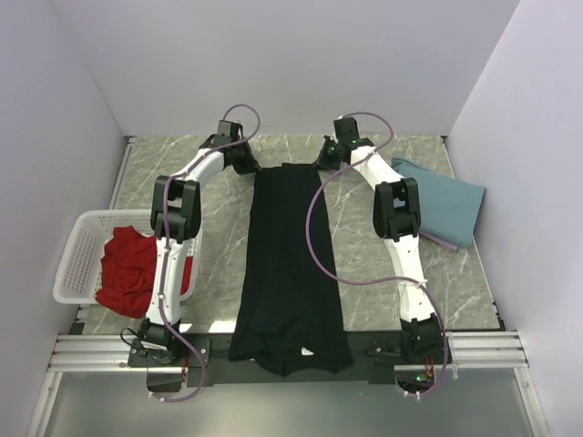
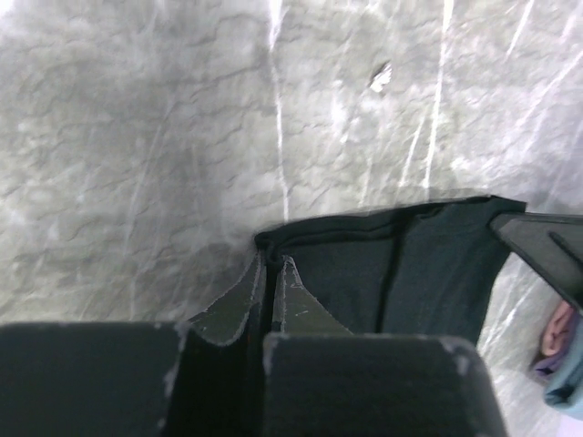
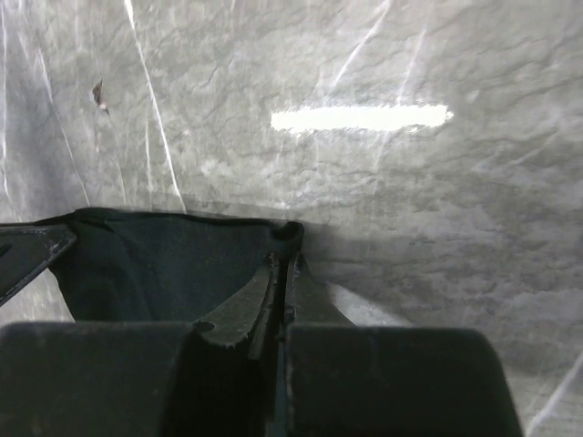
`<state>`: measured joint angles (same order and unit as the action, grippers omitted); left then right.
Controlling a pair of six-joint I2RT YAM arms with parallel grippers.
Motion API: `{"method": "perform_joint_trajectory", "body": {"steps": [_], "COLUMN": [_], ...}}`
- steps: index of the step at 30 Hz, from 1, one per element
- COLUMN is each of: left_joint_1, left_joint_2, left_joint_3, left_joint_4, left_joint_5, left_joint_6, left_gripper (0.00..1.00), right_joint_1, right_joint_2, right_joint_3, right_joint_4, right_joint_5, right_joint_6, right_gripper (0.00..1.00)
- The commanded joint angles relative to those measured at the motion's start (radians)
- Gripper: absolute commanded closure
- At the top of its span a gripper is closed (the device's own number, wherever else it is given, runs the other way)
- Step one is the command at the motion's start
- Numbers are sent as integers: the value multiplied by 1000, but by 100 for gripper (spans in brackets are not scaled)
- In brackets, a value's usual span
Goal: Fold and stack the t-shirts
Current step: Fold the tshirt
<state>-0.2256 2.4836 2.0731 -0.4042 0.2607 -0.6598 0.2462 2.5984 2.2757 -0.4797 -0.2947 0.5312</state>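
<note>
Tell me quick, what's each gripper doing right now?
Left gripper: shut on the far left corner of the black shirt.
Right gripper: shut on its far right corner.

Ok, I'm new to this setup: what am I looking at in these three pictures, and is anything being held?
The big picture looks down from above and behind the left arm and right arm, both bolted at the near edge of the table. The other two pictures come from a camera on each wrist, looking forward along that arm's gripper. A long black t-shirt lies stretched down the middle. The left gripper and right gripper each look pinched shut on one far corner of it. A red t-shirt sits in the white basket on the left; a folded dusty-blue t-shirt lies on the right.
</note>
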Motion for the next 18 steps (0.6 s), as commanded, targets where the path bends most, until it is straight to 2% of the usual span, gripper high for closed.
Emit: {"method": "perform_joint_trajectory", "body": {"steps": [1,10,18], "left_joint_1": [-3,29,48], "left_joint_2": [15,76,23], "left_joint_3": [74,208,160], "left_joint_4": [44,182,294], "left_joint_5": [48,124,218], "left_joint_6": [-50,-132,-135], "left_gripper": [100,100,100], "right_joint_1": [-24,-54,-87], "right_joint_2": [-67,-86,-144], "right_joint_3": [53,116,113], "right_joint_4": [39,81,107], "right_joint_5": [42,11,-37], "right_joint_6": [21,50,59], "right_gripper": [100,100,100]}}
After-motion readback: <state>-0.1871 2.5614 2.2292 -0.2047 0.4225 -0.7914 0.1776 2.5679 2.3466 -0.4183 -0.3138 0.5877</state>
